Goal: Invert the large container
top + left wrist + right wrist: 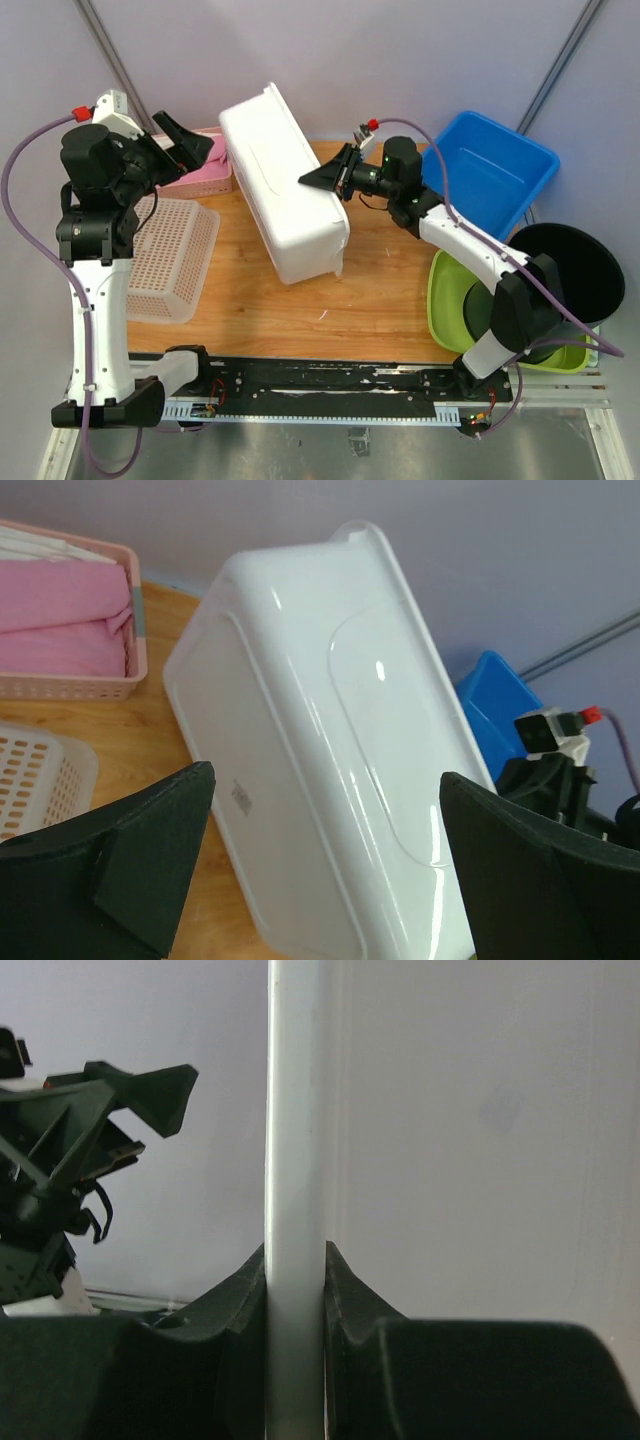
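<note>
White container [285, 190] sits tilted mid-table, its right rim pinched by the right gripper [328, 178] (left gripper [190, 145] spread, apart).

A white left arm [98, 300] and right arm [470, 240] sit bolted to a black rail [330, 378] on a wooden table [300, 310] screened by plain lilac panels [400, 50] and metal struts [113, 60], marking a robotics lab bench.
</note>
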{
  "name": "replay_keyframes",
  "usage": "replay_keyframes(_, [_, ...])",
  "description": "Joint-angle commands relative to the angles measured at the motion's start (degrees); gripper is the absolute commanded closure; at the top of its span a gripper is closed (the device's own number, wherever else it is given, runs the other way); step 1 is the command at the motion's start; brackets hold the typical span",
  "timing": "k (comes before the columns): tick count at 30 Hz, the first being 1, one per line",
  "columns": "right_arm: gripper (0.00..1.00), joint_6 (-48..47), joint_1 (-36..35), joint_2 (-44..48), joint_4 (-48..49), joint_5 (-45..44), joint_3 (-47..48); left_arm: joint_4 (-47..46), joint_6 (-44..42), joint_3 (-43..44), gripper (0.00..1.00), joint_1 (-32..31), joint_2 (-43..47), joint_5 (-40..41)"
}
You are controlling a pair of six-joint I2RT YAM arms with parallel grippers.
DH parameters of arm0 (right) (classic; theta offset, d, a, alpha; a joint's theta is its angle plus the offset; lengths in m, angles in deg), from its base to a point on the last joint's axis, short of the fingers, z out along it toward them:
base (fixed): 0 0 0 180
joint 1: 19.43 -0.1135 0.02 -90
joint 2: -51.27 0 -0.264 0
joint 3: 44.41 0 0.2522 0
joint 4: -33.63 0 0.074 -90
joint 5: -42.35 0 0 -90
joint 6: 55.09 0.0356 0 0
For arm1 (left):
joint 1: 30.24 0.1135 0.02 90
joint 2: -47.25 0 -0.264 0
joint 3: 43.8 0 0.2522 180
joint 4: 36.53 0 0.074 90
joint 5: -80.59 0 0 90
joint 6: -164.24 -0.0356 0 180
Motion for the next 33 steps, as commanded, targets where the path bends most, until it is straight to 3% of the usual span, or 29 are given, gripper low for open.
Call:
replay_keyframes(1, [0.99,18.10,-0.08,3.74,27.34,-0.64,-5.47,0.80,0.18,0.04,0.01,0.23,-0.16,-2.60])
replay_keyframes(11, [1.00,25.30,0.28,16.85,24.75,-12.70,-30.61,0.30,-0.02,-0.73,0.01,0.23,-1.34,-4.73])
replay_keyframes(15, [1.00,23.57,0.53,24.15,15.37,-15.78,-38.56,-0.60,0.28,-1.60,0.01,0.23,-2.07,-5.93])
replay_keyframes(23, [0.98,12.35,3.60,31.68,-2.20,-10.65,-45.66,-2.83,1.03,-4.07,0.01,0.21,-3.68,-8.90])
replay_keyframes(28, [0.68,5.08,6.26,33.90,-9.88,-8.42,-48.70,-4.35,1.83,-5.75,0.01,0.20,-4.21,-10.23])
replay_keyframes(32, [0.38,-5.85,8.33,34.54,-21.92,-9.64,-45.10,-5.68,2.18,-7.84,0.01,0.15,-4.33,-11.29])
replay_keyframes(33, [0.35,-8.85,8.85,34.27,-25.66,-10.41,-43.54,-5.85,2.18,-8.47,0.01,0.14,-4.38,-11.47])
